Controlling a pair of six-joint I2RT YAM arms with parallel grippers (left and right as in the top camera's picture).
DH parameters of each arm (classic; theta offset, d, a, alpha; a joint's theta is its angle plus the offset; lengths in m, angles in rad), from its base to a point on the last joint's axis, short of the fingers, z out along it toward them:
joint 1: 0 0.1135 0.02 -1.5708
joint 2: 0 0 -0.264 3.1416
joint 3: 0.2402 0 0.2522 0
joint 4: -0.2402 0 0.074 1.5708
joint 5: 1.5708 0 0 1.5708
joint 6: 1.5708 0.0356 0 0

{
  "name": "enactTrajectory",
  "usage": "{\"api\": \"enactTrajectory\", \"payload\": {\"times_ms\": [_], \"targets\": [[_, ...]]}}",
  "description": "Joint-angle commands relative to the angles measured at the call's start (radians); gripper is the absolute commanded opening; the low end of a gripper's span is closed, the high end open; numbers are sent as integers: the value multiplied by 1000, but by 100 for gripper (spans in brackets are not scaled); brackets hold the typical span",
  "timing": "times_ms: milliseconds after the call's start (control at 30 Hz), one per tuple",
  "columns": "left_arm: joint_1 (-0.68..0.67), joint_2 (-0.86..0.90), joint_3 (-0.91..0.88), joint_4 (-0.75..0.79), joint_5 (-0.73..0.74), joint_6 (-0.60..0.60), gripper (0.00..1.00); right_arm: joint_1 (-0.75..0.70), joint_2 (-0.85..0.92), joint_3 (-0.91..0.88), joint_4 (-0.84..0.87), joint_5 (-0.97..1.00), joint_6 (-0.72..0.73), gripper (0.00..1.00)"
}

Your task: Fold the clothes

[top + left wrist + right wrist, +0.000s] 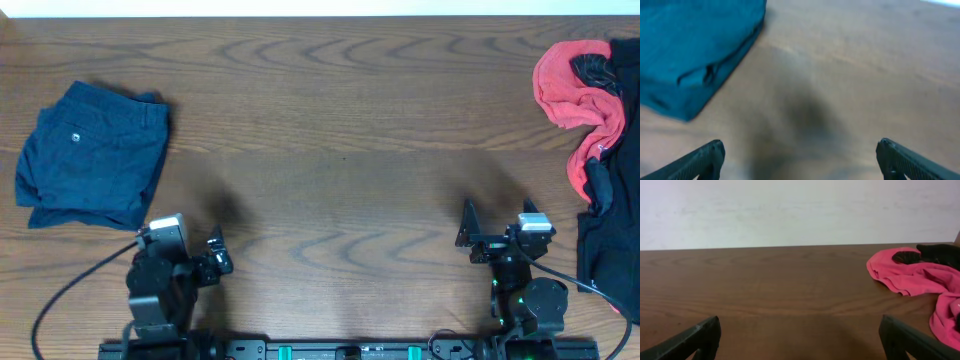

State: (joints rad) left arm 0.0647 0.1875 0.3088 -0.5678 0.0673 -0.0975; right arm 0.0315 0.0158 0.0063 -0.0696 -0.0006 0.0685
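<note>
Shorts [92, 155], dark navy, are lying as a folded bundle at the far left of the worktop [340, 150], with a pocket and its small pale button [75, 136] facing up. In the left wrist view they are filling the upper left corner, blurred, with a thick folded edge turning toward the camera. The left gripper [799, 147] is hovering over bare wood just to the right of the shorts and nearer the robot, not touching them, and its jaws are standing wide apart with nothing between them. The right gripper [799, 325] is hanging above the near right part of the worktop, pointing toward the far edge; its jaws are also gaping wide and holding nothing. At the far right a red cloth [570, 90] is lying crumpled, trailing down along the edge, and a dark cloth [610, 240] is lying partly over and beside it, running out of the overhead picture. Both are sitting well apart from the shorts.
</note>
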Motion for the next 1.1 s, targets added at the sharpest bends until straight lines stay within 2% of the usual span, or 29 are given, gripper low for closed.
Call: {"api": "enactTrajectory", "payload": {"times_ms": [0,300,1067], "targets": [[6,-79,-90,97,-9,0,98,-6,-3,0,-5,-4,-10,99],[6,-171,-306,520,-9,11,98,-6,-3,0,-5,-4,-10,99],[-19,-183,-305,503,-9,15,98,-6,-3,0,-5,-4,-11,99]]}}
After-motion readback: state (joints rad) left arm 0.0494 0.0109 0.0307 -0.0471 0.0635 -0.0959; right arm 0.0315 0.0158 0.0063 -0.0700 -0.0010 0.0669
